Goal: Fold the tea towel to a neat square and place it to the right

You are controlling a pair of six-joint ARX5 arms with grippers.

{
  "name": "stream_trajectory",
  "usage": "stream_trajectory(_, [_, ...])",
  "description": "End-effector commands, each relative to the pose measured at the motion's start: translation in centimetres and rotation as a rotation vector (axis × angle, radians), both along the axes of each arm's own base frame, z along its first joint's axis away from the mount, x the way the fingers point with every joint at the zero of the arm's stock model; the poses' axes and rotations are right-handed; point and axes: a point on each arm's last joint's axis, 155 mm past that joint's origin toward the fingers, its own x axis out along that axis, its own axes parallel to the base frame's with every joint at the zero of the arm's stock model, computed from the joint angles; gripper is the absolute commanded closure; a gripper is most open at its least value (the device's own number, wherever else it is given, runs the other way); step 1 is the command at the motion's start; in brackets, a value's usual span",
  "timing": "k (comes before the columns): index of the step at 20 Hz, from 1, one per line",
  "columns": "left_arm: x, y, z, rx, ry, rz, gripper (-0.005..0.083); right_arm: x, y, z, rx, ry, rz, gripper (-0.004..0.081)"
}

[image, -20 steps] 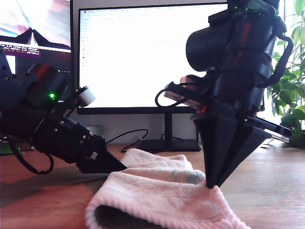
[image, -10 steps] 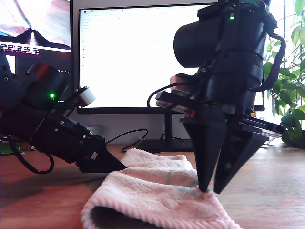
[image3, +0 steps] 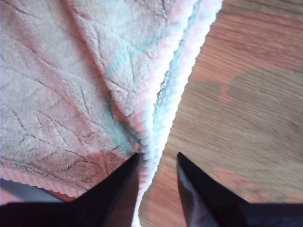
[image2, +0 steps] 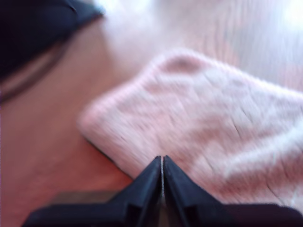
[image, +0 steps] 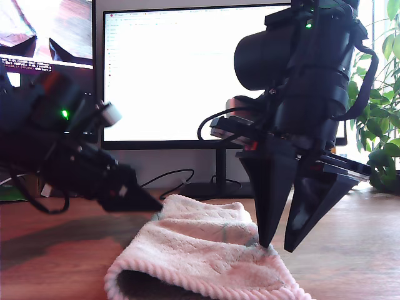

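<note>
The tea towel (image: pixel 206 256), pale pink terry with a corded hem, lies folded over on the wooden table (image: pixel 356 250), its rounded fold facing the exterior camera. My second gripper (image: pixel 277 247) points straight down at the towel's edge on the exterior view's right. It is open, with one fingertip on the hem and the other over bare wood, as the second wrist view shows (image3: pixel 158 156). The layered towel edge (image3: pixel 161 94) runs away from its jaws. My first gripper (image: pixel 159 208) is shut, empty and just off the towel's far corner on the exterior view's left. In the first wrist view it (image2: pixel 162 158) hovers above the towel (image2: pixel 203 123).
A bright monitor (image: pixel 187 75) on a black stand (image: pixel 220 187) stands behind the towel, with a cable (image: pixel 169 178) trailing beside it. A second screen (image: pixel 47 37) is at the exterior view's left and a leafy plant (image: pixel 384 125) at its right.
My second gripper, shut on the towel's edge a second ago, has opened and let it go. My first gripper has lifted slightly and is blurred with motion.
</note>
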Motion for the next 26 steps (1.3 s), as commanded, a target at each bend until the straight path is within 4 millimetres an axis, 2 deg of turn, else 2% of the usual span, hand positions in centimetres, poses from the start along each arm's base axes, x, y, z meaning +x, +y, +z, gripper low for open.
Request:
stream_trajectory(1, [0.0,0.1,1.1,-0.011,-0.023,0.002,0.0795,0.0,0.1,0.0,0.005,-0.002,0.022,0.0522])
stream_trajectory(5, [-1.1,0.0,2.1,-0.023,0.013,-0.022,0.0795,0.2,0.9,0.8,0.069,0.012,0.042,0.0523])
stream_trajectory(8, [-3.3,-0.5,2.7,-0.042,0.08,-0.088,0.0795,1.0,1.4,1.8,0.117,0.01,0.038,0.0522])
stream_trajectory(11, [-5.6,-0.7,1.9,-0.016,0.169,-0.131,0.0795,1.9,0.9,2.1,0.124,-0.008,0.045,0.0523])
stream_trajectory(19, [-11.7,-2.8,-1.3,0.103,0.251,-0.237,0.0795,7.5,0.4,3.6,0.245,-0.147,-0.031,0.0526])
stream_trajectory(21, [-12.7,-2.8,-2.0,0.124,0.253,-0.242,0.0795,8.8,0.2,4.0,0.264,-0.186,-0.051,0.0526])
stream_trajectory(26, [-14.3,-2.8,-2.2,0.134,0.264,-0.269,0.0795,11.2,0.2,4.8,0.307,-0.248,-0.107,0.0548])
